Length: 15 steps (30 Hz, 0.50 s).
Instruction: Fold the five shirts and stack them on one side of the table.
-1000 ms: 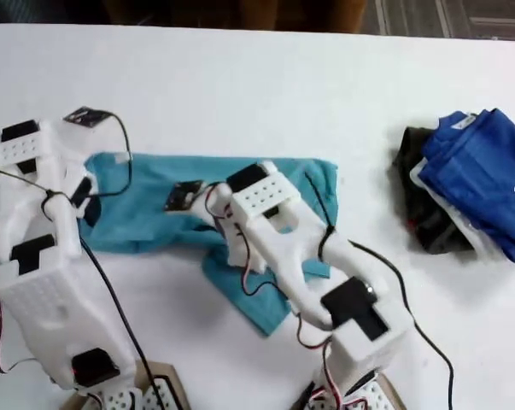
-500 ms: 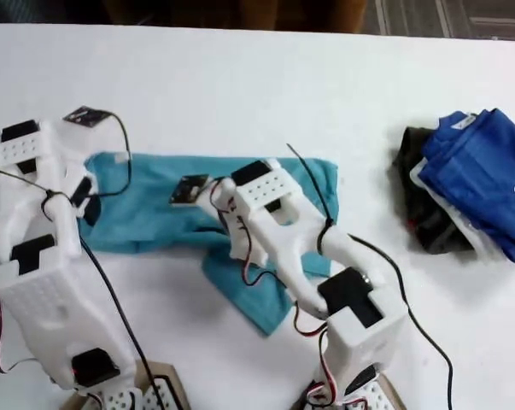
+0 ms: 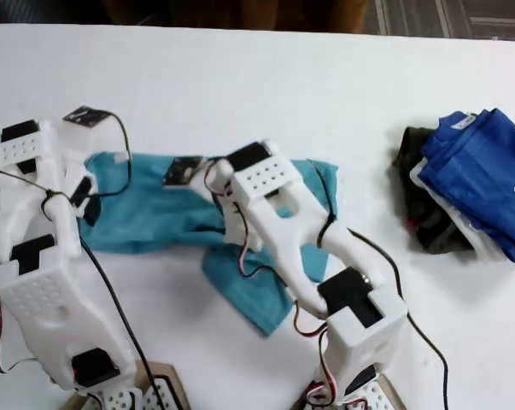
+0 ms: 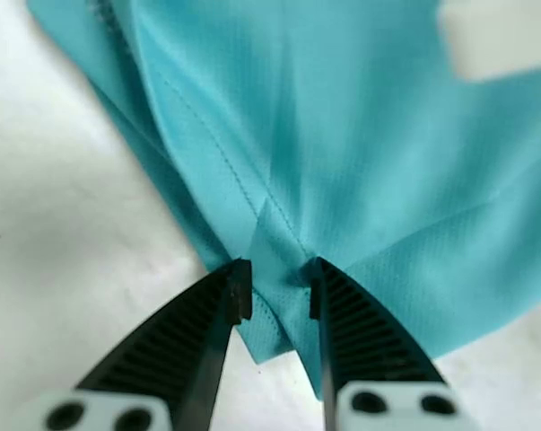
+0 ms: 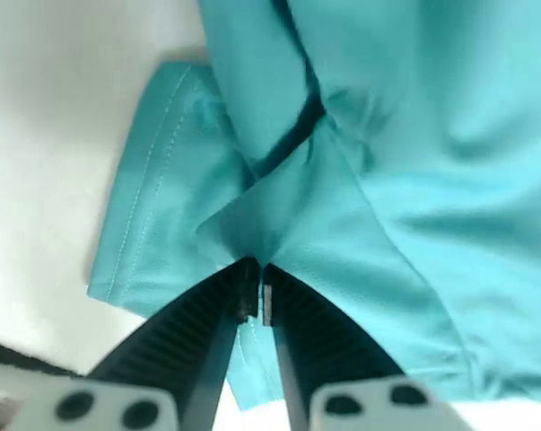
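One pinch holds the teal shirt point(image 3: 146, 218), lying well apart from the folded stack point(image 3: 475, 179): our left gripper point(image 4: 274, 289) is parted over the far end, our right gripper point(image 5: 257, 289) clamps a fold nearer it. Once both grip, we should lift evenly, fabric taut, for a straight fold.

A plain teal is seen on the teal shirt point(image 3: 155, 213), with stitching in the same teal and a fine mesh weave in the cloth. The table point(image 3: 266, 94) is plain white. In the pile, a royal blue shirt point(image 3: 483, 162) with white lettering, a white garment point(image 3: 472, 242) and a black shirt point(image 3: 419, 213) are seen. The left arm point(image 3: 43, 282) and right arm point(image 3: 300, 248) are white with black motor blocks and red and black wires. The left gripper point(image 4: 274, 292) and right gripper point(image 5: 257, 292) are black and ribbed, on white bases.
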### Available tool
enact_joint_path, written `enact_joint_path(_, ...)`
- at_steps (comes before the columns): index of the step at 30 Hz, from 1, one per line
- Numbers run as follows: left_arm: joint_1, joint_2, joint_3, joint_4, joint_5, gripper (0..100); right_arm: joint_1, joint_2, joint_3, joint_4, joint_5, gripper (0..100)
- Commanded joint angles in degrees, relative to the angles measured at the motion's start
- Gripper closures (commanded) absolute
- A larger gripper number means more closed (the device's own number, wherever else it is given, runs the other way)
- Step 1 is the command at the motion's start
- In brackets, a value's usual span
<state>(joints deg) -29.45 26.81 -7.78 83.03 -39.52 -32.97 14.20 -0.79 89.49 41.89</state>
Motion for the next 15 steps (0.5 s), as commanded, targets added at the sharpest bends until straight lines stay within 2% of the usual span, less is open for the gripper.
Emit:
enact_joint_path(1, 0.26, -0.35, -0.04, -0.26, 0.53, 86, 0.31, -0.66, -4.22, 5.76, -0.18, 97.8)
enact_joint_path(9, 1.58, -0.35, 0.31, -0.26, 0.53, 86, 0.22, -0.13, 0.62, 7.60, 5.10, 97.7)
enact_joint_path(15, 2.64, -0.35, 0.22, -0.18, 0.53, 86, 0.40, -0.13, 4.13, 2.42, 5.10, 98.0)
